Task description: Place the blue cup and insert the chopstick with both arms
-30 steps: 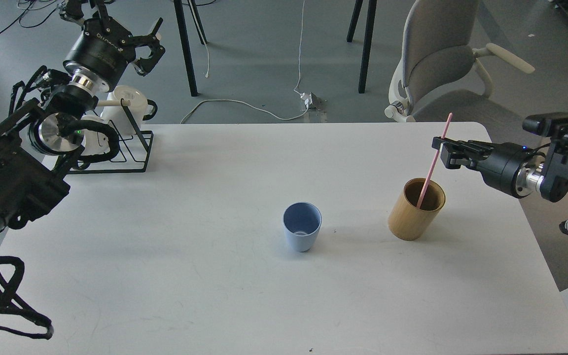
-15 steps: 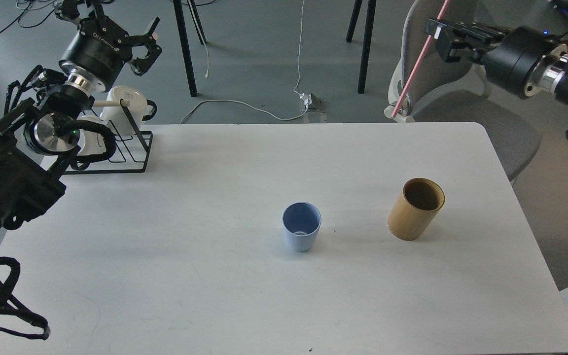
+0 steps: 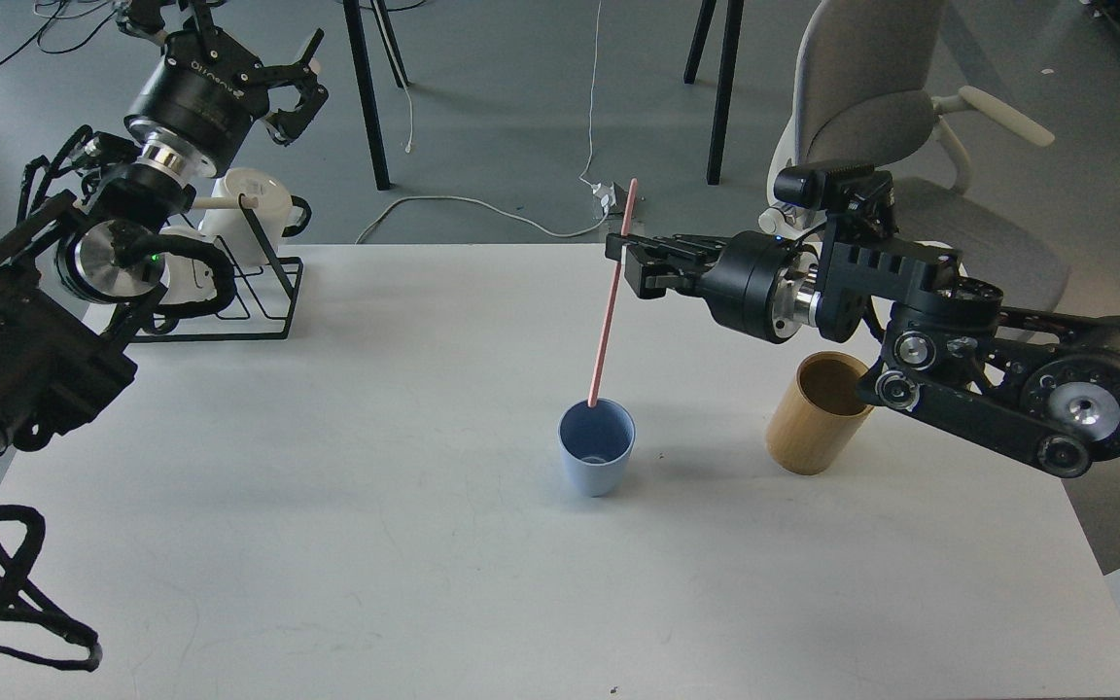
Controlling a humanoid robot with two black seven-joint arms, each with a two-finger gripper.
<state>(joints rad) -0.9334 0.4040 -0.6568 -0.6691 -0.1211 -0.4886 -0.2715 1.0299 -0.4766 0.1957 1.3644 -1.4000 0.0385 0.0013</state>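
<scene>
The blue cup (image 3: 597,449) stands upright near the middle of the white table (image 3: 424,544). My right gripper (image 3: 626,261) reaches in from the right and is shut on the upper part of the pink chopstick (image 3: 607,324). The stick hangs almost upright, its lower tip right at the far rim of the cup's mouth. My left gripper (image 3: 259,58) is raised at the far left, above the mug rack, with its fingers spread and nothing in them.
A tan bamboo cylinder (image 3: 818,413) stands right of the cup, partly under my right arm. A black wire rack (image 3: 239,287) with white mugs (image 3: 254,199) sits at the table's far left corner. A grey chair (image 3: 871,97) stands behind the table.
My right gripper lifted the chopstick out of the bamboo cylinder, raised it high, then swung left and down so its tip is at the cup's mouth. The left arm barely moved.
</scene>
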